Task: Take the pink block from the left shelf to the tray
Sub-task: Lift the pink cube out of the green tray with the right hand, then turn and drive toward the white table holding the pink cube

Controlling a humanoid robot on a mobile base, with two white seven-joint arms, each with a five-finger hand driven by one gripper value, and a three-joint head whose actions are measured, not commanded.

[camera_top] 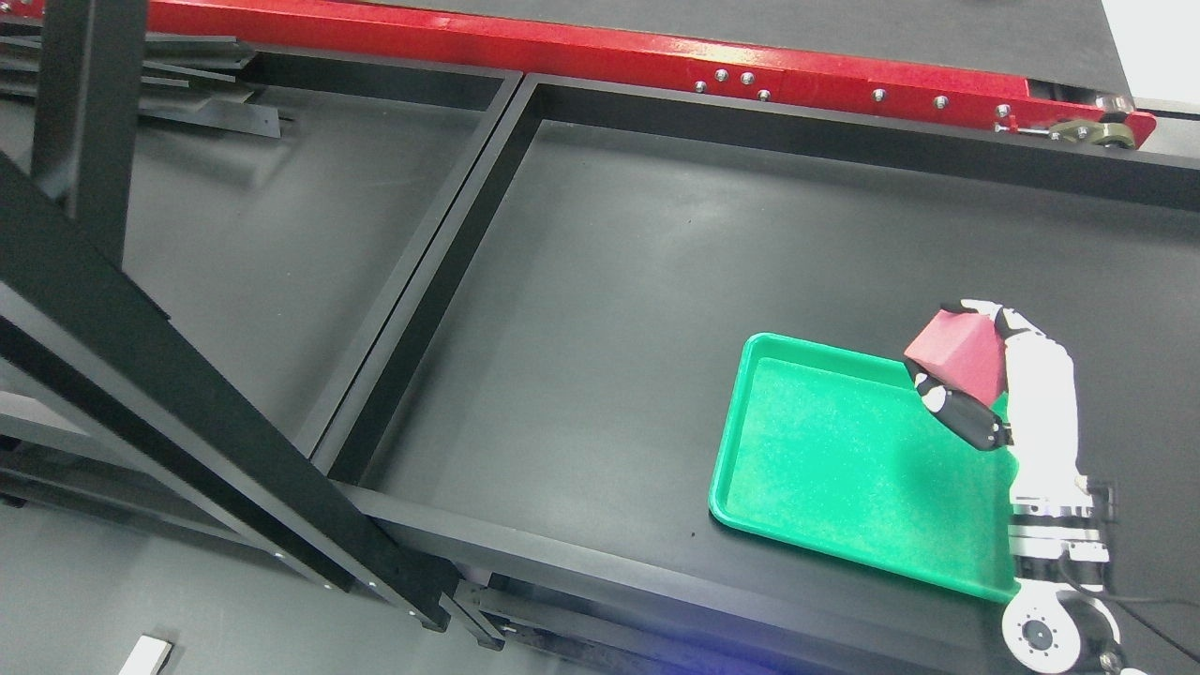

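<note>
A pink block [956, 354] is held in my right hand [949, 349], whose fingers are shut around it. The hand hovers over the far right corner of a green tray [844, 459]. The tray lies flat on the black table surface at the lower right and holds nothing else. My right arm [1045, 441] comes up from the bottom right edge. The left arm does not show.
Black frame rails [422, 253] divide the dark surface into bays. A thick black beam [187, 412] crosses the left foreground diagonally. A red rail [656, 56] runs along the back. A small white object [145, 654] lies at the bottom left.
</note>
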